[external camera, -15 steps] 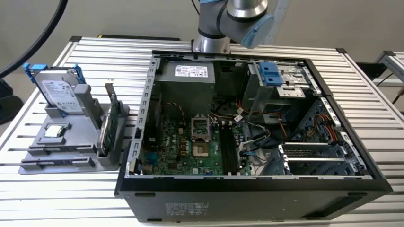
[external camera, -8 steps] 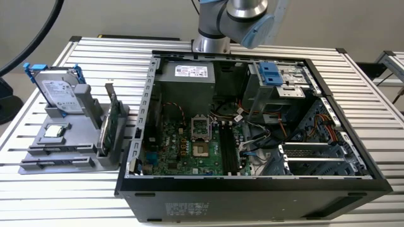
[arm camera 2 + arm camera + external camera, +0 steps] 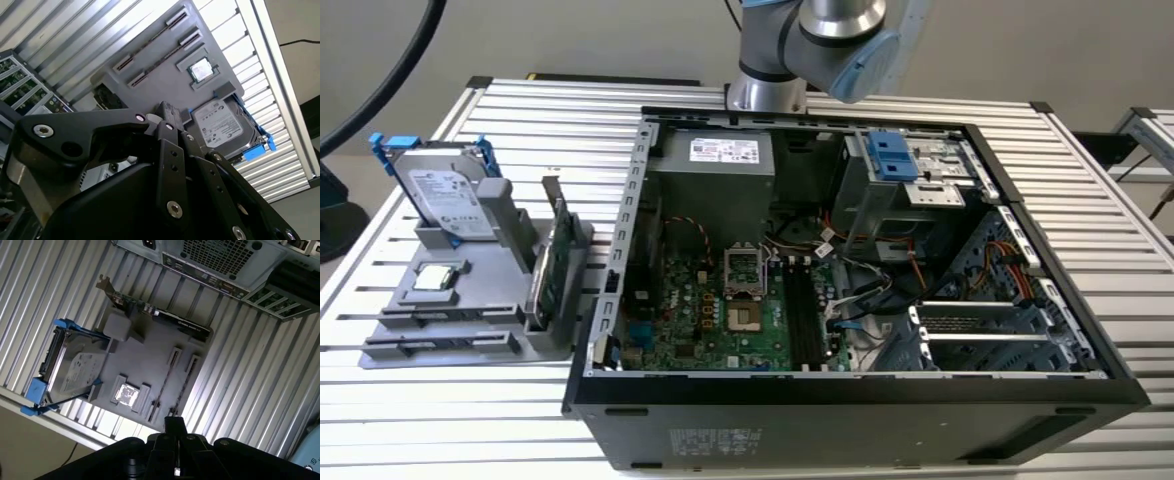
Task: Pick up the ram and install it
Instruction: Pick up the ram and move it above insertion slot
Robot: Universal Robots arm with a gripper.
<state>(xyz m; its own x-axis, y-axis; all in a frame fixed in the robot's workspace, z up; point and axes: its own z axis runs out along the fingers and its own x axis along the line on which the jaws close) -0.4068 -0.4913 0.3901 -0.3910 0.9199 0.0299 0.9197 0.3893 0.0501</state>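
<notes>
- Dark, slim ram [image 3: 151, 42] stands on its thin edge between slotted holders on a grey fixture [image 3: 150, 360]. Nothing touches it.
- Gripper [image 3: 175, 426] hangs above the fixture, well apart from the ram. The ram lies below and out past the tips.
- Jaws look closed. In both wrist views the black tips meet as one block, with nothing visibly clamped between them.
- A second pair of holders runs parallel, just beside the ram's pair. I cannot tell whether it carries anything.
- Silver processor chip [image 3: 125, 392] sits in a pocket of the fixture just beside those holders, also below the gripper.
- Hard drive [image 3: 75, 367] with blue rails leans in the fixture past the chip, further from the ram.
- Green card [image 3: 165, 317] with a metal bracket stands on edge along the fixture's far side from the gripper tips.
- In the exterior view the arm [image 3: 834, 40] rises behind the open computer case [image 3: 854, 300]. The fixture sits outside the case, next to its side wall.
- Dark memory slots [image 3: 803, 315] on the green board inside the case are well apart from the ram.
- Everything rests on a ribbed aluminium table [image 3: 520, 110].
</notes>
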